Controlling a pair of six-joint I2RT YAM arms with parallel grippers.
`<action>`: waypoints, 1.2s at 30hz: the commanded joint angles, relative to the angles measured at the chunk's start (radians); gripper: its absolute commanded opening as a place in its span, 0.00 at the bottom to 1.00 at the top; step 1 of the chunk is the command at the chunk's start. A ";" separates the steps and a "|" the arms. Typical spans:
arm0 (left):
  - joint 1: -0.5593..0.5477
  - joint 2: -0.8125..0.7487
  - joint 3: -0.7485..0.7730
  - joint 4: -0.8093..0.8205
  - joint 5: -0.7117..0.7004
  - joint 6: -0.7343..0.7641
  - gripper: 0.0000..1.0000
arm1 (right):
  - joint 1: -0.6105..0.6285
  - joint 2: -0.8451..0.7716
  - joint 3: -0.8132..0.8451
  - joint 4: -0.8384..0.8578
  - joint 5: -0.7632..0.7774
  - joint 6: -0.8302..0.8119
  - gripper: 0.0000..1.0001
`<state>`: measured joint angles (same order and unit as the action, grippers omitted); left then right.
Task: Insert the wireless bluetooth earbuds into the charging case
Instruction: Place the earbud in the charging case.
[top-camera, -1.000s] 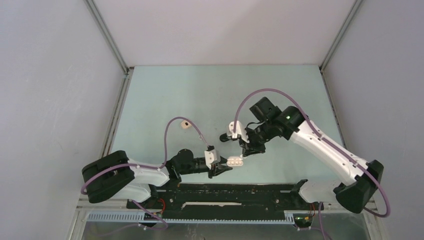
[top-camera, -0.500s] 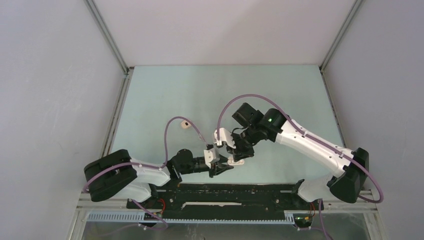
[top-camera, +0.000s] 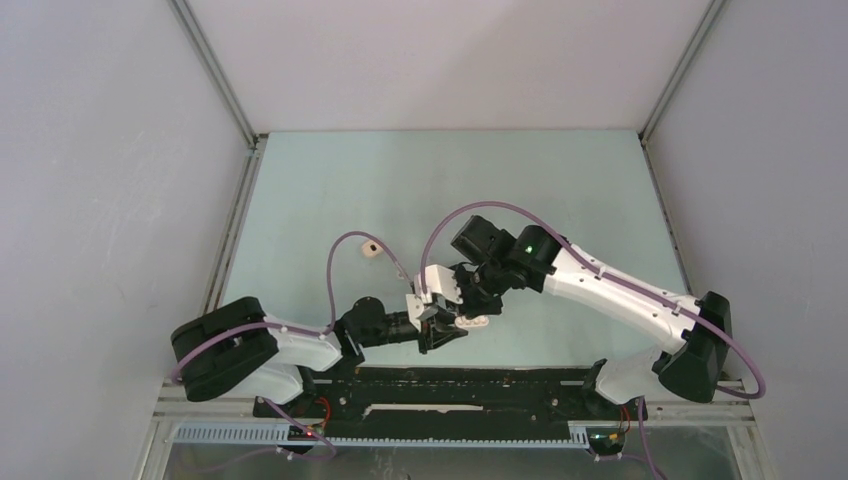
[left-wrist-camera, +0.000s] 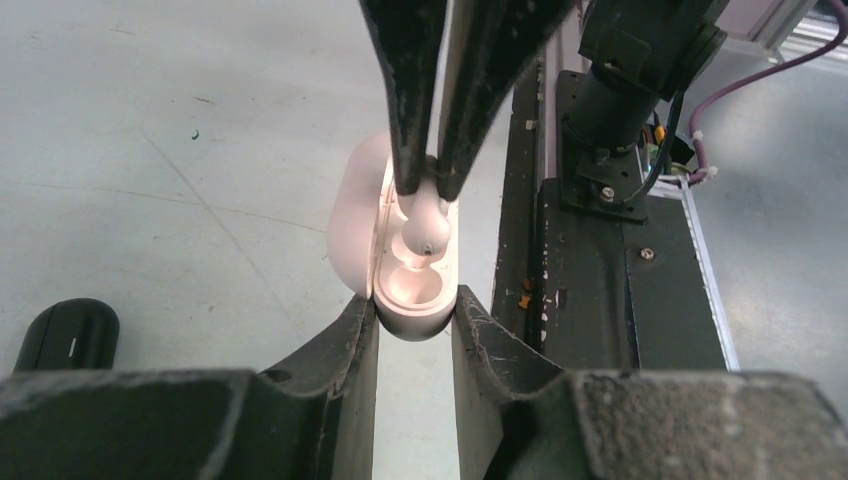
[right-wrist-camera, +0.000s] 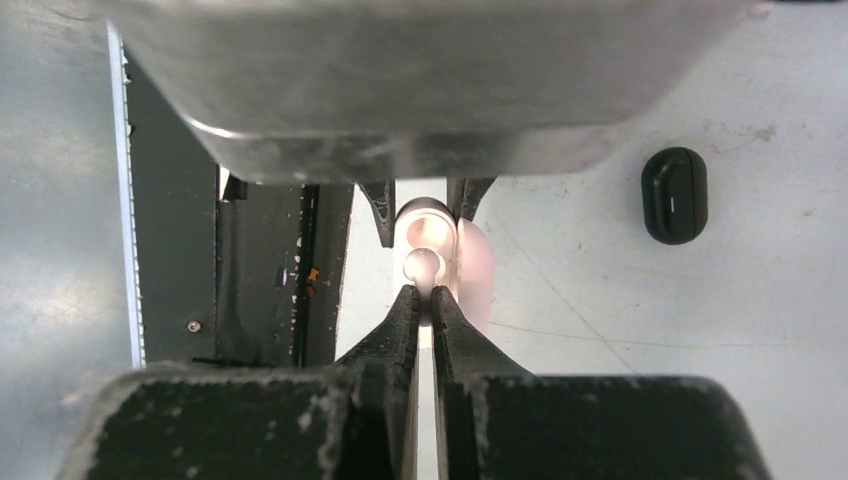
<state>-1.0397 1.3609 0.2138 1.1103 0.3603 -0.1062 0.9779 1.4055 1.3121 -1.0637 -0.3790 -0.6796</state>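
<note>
Pinching the pale pink earbud (left-wrist-camera: 425, 218) with the right pincer (left-wrist-camera: 428, 185), fingers drawn narrow and tips nearly meeting on the bud's upper end. Coming at it from above in the left wrist view. Holding it at the mouth of the farther well of the charging case (left-wrist-camera: 408, 290), with no telling whether fully seated or only resting at the rim.

Clamping that charging case from both sides with the left pincer (left-wrist-camera: 414, 308), fingers set narrow and touching the rounded near end on either flank. Presenting the case open, its pink lid swung out to one side and its wells facing the right pincer. Showing the nearer well as a pale hollow just beside the bud. Not showing clearly whether the case is lifted or touching the surface below.

Meeting low over the counter (top-camera: 400, 190) near its front edge, with both arms bending in toward the middle in the top view.

Lying flat on the counter, well apart from the held case: a black case (right-wrist-camera: 674, 195), pill-shaped, lid closed. Resting farther back and to the left: a small pale item (top-camera: 370, 250), too small for telling what. Running along the near edge, close by both pincers: a black rail (top-camera: 470, 383). Looping above each arm: a purple cable (top-camera: 480, 212).
</note>
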 joint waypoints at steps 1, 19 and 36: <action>0.021 0.021 0.021 0.099 0.014 -0.059 0.00 | 0.025 0.010 0.038 0.034 0.055 0.011 0.00; 0.036 0.035 0.025 0.132 0.074 -0.090 0.00 | 0.066 0.038 0.027 0.064 0.106 -0.003 0.00; 0.040 0.023 0.019 0.134 0.074 -0.092 0.00 | 0.086 0.063 0.027 0.065 0.125 0.006 0.11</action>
<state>-1.0046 1.3960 0.2134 1.1721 0.4076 -0.1852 1.0569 1.4612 1.3121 -1.0290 -0.2642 -0.6800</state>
